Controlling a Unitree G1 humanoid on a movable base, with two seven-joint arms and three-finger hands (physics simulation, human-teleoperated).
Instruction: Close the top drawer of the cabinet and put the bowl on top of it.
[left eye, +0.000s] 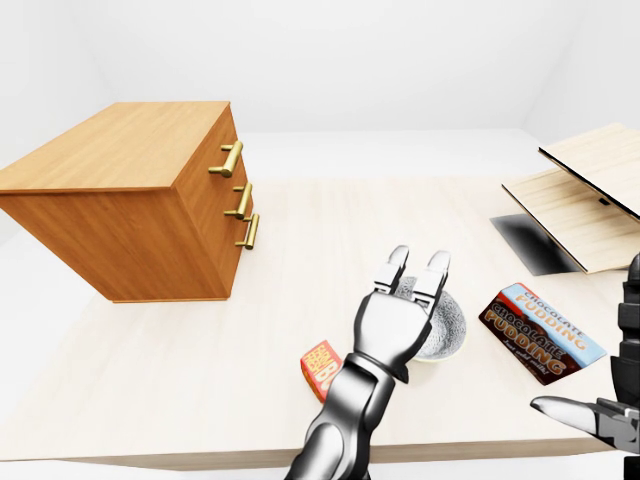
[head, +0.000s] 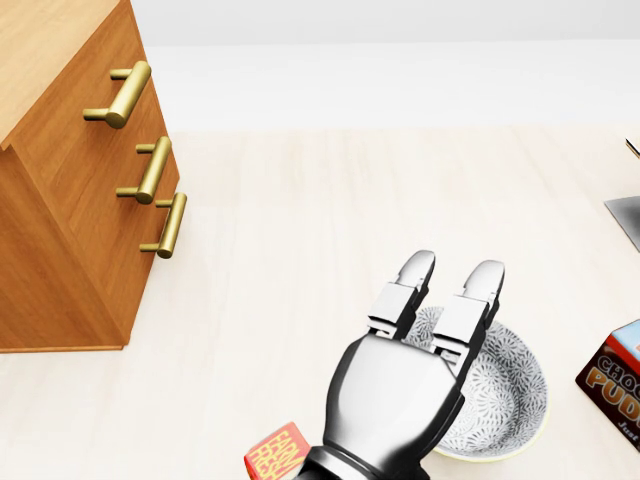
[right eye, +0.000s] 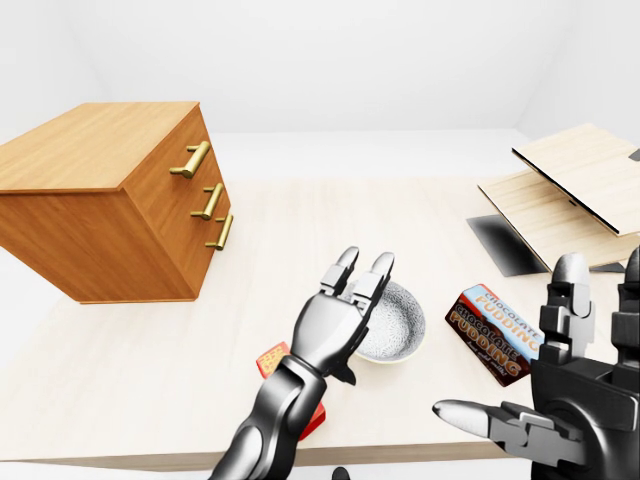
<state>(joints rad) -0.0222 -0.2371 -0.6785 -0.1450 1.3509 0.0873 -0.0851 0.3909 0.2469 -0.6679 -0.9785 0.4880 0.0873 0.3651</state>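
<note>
The wooden cabinet with three brass handles stands at the left of the table; its drawer fronts look flush and its top is bare. A grey-patterned bowl rests on the table at the lower middle. My left hand hovers over the bowl's left rim. Its fingers are stretched out straight and open, and the thumb is hidden. My right hand is at the lower right of the right-eye view, open and holding nothing, to the right of the bowl.
A chocolate pudding box lies right of the bowl. A small red-orange box sits by my left wrist. Pale wooden boards over a dark panel stand at the far right. The table's edge runs along the bottom.
</note>
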